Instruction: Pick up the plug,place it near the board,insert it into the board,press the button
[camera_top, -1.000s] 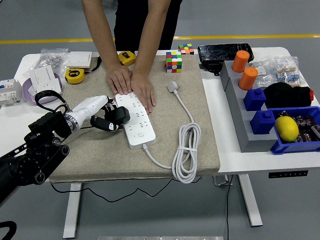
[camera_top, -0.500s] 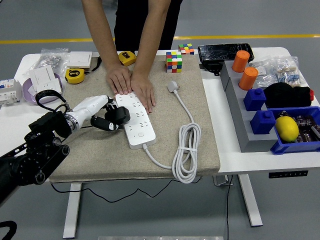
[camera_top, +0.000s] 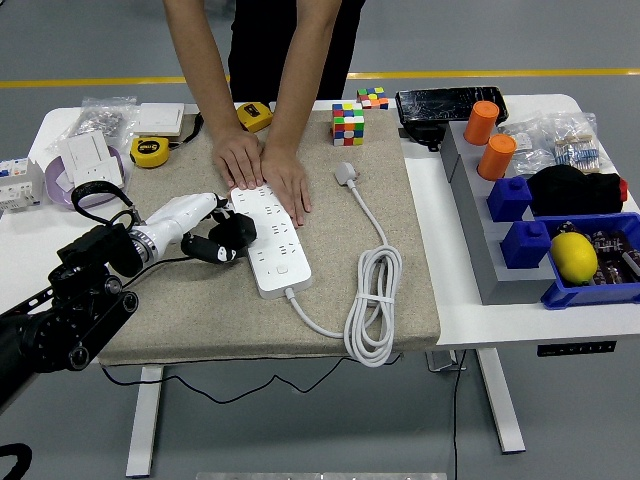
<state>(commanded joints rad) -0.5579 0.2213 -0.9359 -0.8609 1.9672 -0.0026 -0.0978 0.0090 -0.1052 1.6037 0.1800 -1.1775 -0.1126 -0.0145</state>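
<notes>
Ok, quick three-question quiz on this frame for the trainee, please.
1. True or false: the black plug is already seated in the power strip.
2. What holds the strip down? A) a person's hands B) tape C) the coiled cord
3. Which robot hand grips the plug?

Key: 1 false, it sits beside the strip's left edge. 2 A. 3 The left hand.

Black plug (camera_top: 232, 236): chunky, held just off board's left long edge, near its middle. White board (camera_top: 270, 237): long multi-socket power strip, flat on beige mat, angled, far end toward upper left, button near its near end. White cord leaves near end, lies coiled at right, ends in white plug near mat's far edge.
</notes>
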